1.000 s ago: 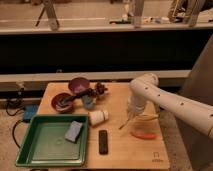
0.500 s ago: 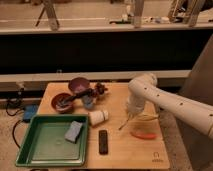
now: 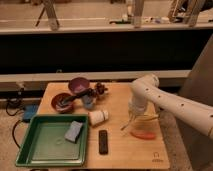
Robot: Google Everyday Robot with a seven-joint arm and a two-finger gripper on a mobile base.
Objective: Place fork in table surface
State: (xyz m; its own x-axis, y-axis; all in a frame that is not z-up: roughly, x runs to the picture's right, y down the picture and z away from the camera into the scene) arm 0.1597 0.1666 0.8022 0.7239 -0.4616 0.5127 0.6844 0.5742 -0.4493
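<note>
a light-brown wooden table (image 3: pixel 120 152) stands on a pale, speckled floor (image 3: pixel 7 145) before a long black panel (image 3: pixel 100 52) that runs the full width of the room. an upper ledge (image 3: pixel 100 29) and a lower ledge (image 3: pixel 75 76), both pale, border the panel. metal uprights (image 3: pixel 51 15) rise at a slant from the upper one. a small blue box (image 3: pixel 30 111) and dark cables (image 3: pixel 14 106) lie on the floor at the table's left end. the light is warm and dim. the robot's jaws hang low over the right half of the table.
</note>
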